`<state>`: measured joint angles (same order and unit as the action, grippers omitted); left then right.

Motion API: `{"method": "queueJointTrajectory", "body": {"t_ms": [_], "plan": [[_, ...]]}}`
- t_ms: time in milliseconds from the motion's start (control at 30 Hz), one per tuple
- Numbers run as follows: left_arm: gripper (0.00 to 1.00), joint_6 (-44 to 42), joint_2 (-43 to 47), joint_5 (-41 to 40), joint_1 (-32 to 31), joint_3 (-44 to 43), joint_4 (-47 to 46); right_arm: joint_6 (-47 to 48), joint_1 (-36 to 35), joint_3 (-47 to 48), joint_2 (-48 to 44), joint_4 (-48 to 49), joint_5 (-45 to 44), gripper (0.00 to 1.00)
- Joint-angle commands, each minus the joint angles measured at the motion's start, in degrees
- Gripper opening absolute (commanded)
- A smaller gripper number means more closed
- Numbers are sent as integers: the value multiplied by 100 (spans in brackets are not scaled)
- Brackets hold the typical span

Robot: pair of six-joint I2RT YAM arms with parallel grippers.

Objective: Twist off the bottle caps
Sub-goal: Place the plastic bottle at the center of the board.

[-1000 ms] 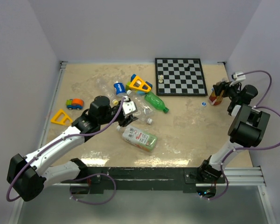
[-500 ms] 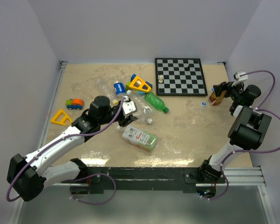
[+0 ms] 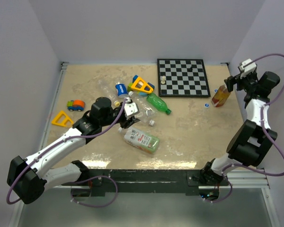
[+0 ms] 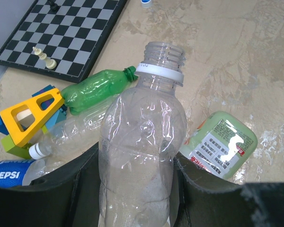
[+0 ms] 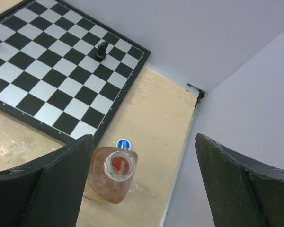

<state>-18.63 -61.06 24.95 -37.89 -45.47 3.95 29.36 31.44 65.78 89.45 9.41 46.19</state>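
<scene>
Table [image 3: 189,137] with bottles [image 3: 142,139], toys [image 3: 76,104], chessboard [image 3: 183,77], perhaps a cap [image 3: 206,105]

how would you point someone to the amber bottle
Find the chessboard at the back. Just right of its near right corner stands the amber bottle, upright and capless. It is the only amber bottle, set apart from the others heaped left of the board, with a small blue cap beside it.

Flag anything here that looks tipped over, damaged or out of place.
The clear bottle in the left gripper is dented and capless. The green bottle and labelled bottle lie on their sides beside it. The amber bottle stands open, a loose cap lying next to it.
</scene>
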Motion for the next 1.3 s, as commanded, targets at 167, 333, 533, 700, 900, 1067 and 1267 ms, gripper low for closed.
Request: {"method": "queueJointTrajectory", "body": {"t_ms": [167,333,533,700,900,1067,1267], "plan": [[0,53,15,256,1,3,-298,3126,-138,1208,-489,-4084,4,91],[0,158,-38,440,10,3,-298,4242,-1032,1473,-884,-5517,-23,91],[0,632,-90,967,1,56,-903,5342,-2219,1201,-1386,-6521,1328,98],[0,2140,-73,1731,10,450,-2526,5781,-3625,1270,-966,-7311,2165,98],[0,3348,-319,1663,10,935,-4313,5633,-4804,1499,-455,-7621,2508,92],[0,3568,-468,1583,10,1014,-4639,5282,-5306,1806,-297,-7629,2745,87],[0,3525,-530,1417,10,1005,-4543,4869,-5368,2105,-305,-7629,2921,86]]}}
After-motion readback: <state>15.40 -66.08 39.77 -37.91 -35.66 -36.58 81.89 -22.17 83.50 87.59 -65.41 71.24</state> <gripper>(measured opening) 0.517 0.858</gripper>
